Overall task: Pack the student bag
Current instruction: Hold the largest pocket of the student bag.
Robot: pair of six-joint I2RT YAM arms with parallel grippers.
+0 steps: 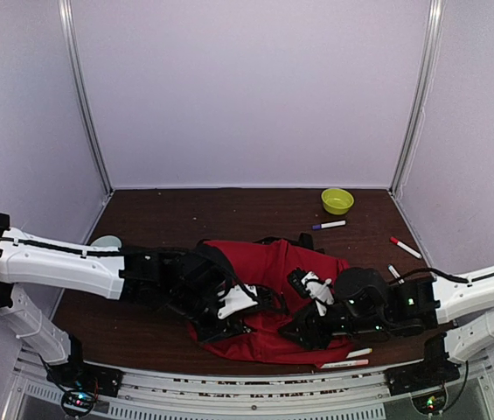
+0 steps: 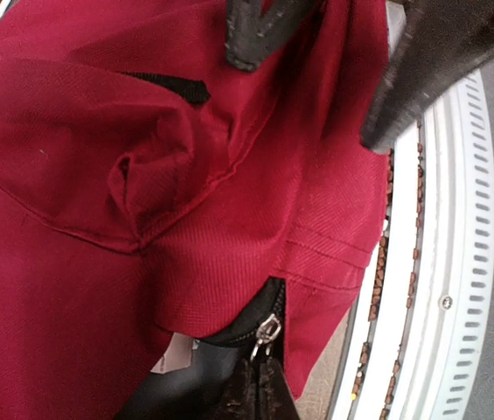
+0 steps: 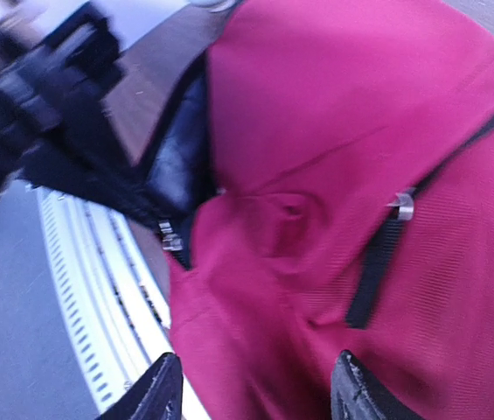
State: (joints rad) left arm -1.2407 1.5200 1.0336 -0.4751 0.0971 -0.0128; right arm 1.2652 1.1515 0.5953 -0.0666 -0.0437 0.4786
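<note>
The student bag (image 1: 264, 259) is a red backpack lying flat at the near middle of the table, between both arms. My left gripper (image 2: 260, 395) is shut on the metal zipper pull (image 2: 270, 331) at the end of a black zipper near the bag's corner. Dark lining (image 2: 185, 385) shows beside the pull. From above, the left gripper (image 1: 268, 302) sits on the bag's near part. My right gripper (image 3: 260, 395) stands open just above the red fabric (image 3: 334, 131), its two fingers (image 3: 163, 392) apart with nothing between them. A black strap (image 3: 378, 262) crosses the fabric.
A yellow-green bowl (image 1: 337, 200) sits at the back right, with a purple marker (image 1: 329, 225) and a red marker (image 1: 406, 248) near it. More markers (image 1: 344, 363) lie by the front edge. The white slotted rail (image 2: 456, 289) runs right beside the bag's corner.
</note>
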